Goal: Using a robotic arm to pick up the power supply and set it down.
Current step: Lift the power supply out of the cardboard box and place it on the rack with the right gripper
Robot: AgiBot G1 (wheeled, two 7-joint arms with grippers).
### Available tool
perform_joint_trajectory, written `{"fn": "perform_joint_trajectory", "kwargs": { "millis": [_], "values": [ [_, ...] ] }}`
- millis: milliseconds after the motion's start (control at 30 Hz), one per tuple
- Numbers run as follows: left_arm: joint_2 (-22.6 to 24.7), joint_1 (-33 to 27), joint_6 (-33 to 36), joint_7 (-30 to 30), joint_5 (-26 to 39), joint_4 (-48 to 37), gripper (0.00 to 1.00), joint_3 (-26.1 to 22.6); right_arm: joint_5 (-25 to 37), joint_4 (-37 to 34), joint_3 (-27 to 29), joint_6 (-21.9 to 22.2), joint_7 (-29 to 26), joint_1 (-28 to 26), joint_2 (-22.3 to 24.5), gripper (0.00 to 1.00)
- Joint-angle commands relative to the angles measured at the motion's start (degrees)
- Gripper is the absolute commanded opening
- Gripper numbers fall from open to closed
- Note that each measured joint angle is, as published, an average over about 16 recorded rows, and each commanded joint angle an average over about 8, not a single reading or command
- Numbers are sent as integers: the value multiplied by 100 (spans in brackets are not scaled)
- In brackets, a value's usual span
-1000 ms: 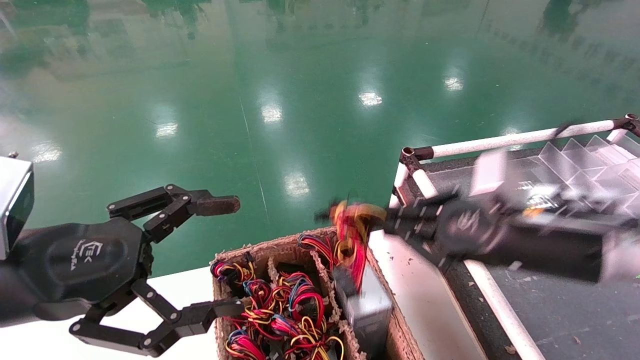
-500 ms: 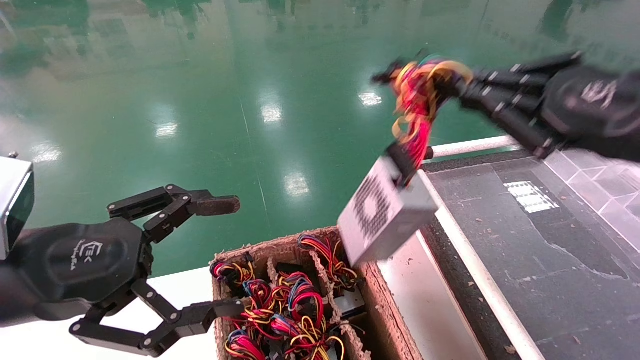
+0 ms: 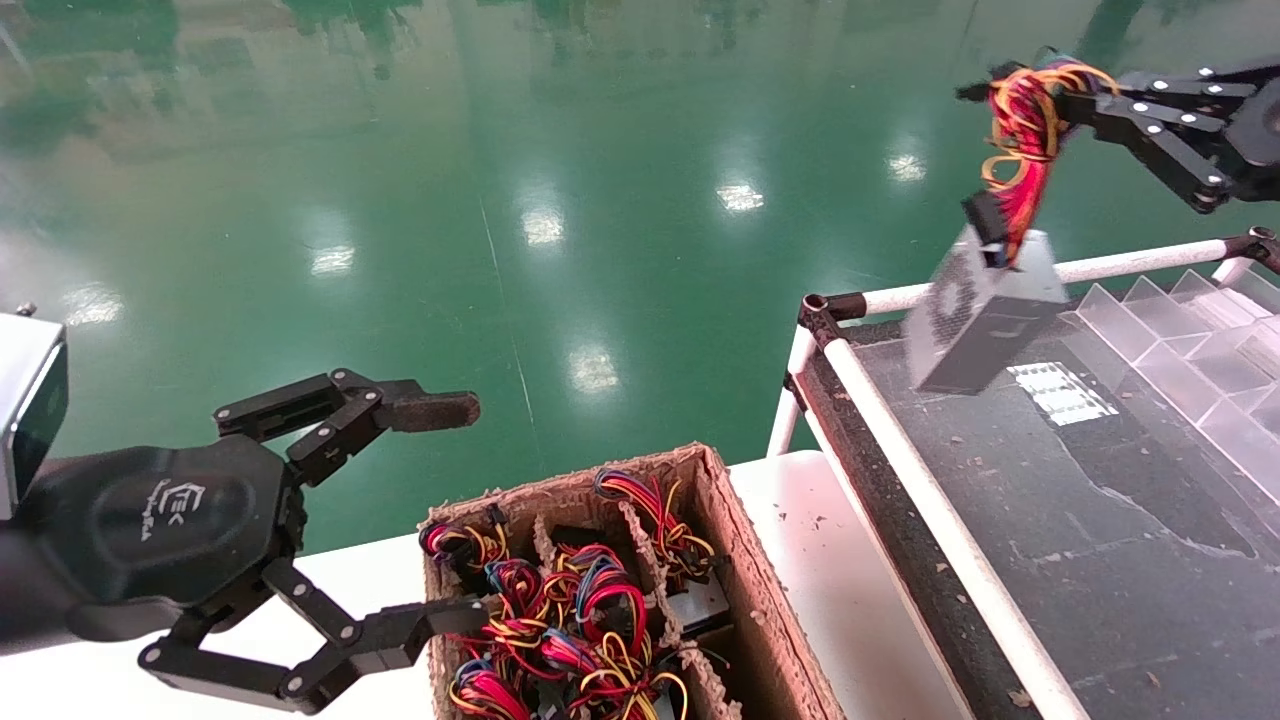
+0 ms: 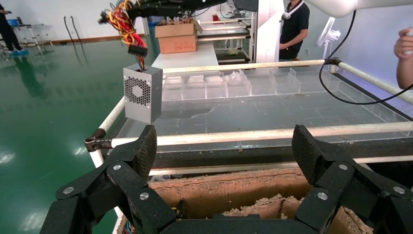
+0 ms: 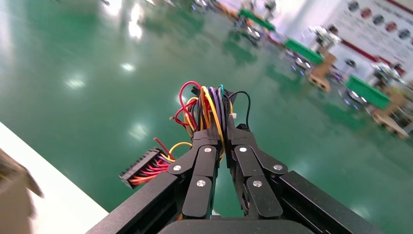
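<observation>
Head view: power supply (image 3: 975, 320) hangs in the air by its wire bundle (image 3: 1020, 130), high at the right, over the dark rail-framed work surface (image 3: 1100, 520). Half a second earlier it swung just beside the cardboard box (image 3: 770, 610); a second earlier it was only leaving that box's right-hand slot.
Robotic arm: right gripper (image 3: 1075, 100) is clamped on the wires, not on the metal case, so the unit dangles tilted, vent face toward the robot.
Meaning for the task: pick-up looks done; the carry is under way and the set-down remains.
Room to move: white rail (image 3: 920, 470) along the surface's near edge is already cleared. Clear plastic dividers (image 3: 1180, 330) stand just beyond the unit at the far right; bare dark surface lies nearer the robot.
Left gripper (image 3: 440, 510): parked low at the left, jaws spread wide, one finger at the box's left wall.
Left wrist view: power supply (image 4: 142, 93) hangs upright-ish above the rail corner, apart from the surface below. Left fingers (image 4: 141, 156) frame the box edge, holding nothing.
Right wrist view: fingers (image 5: 204, 161) pinch the wire bundle (image 5: 207, 107), with a black plug (image 5: 141, 168) trailing beside them; the case itself is not clearly seen.
Risk, as a judgement: a load held by wires may swing near the dividers.
</observation>
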State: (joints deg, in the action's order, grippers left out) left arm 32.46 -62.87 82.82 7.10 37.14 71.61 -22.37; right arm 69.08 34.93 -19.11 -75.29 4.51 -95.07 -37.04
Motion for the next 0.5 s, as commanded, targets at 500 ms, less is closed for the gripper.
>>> {"fn": "perform_joint_trajectory", "kwargs": {
  "millis": [500],
  "values": [
    [0, 0, 0, 0, 0, 0, 100, 0, 844, -2233, -397, 225, 1248, -955, -468, 0]
  ]
}}
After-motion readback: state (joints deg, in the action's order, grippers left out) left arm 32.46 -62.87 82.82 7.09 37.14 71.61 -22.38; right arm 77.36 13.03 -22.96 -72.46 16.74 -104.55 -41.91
